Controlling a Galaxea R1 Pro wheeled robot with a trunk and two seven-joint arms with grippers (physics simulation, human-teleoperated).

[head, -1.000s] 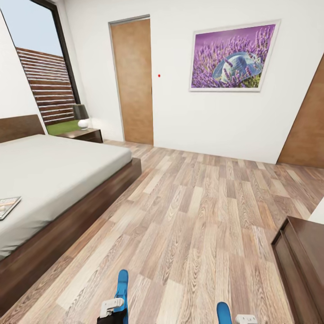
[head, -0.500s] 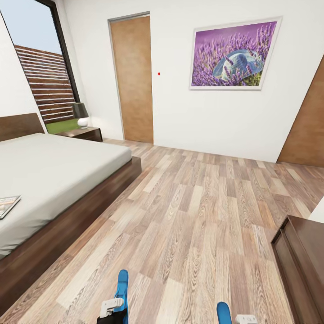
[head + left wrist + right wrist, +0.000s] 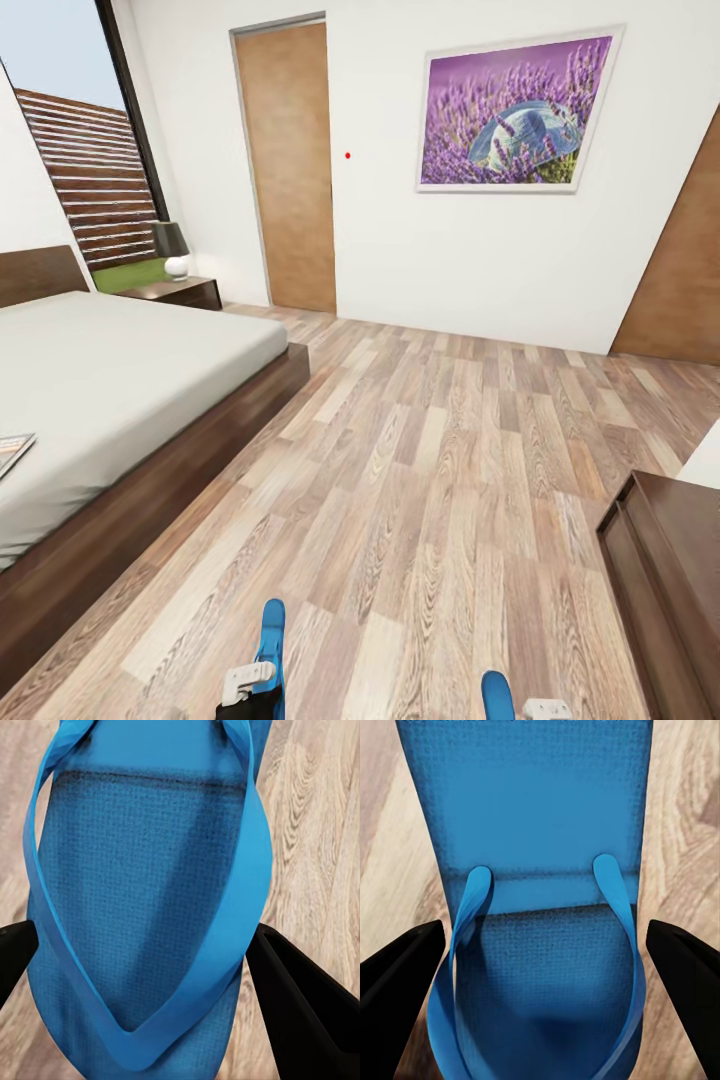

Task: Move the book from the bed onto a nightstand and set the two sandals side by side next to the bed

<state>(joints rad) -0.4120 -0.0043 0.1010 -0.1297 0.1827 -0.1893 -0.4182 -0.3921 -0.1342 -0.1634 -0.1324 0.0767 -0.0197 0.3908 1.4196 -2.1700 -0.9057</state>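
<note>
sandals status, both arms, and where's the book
Left gripper shut on left sandal, right gripper shut on right sandal. Book on the bed. Bare floor beside the bed.

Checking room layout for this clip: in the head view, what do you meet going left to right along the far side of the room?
Window → lamp on the nightstand → wooden door → lavender picture → second brown door at the right edge.
</note>
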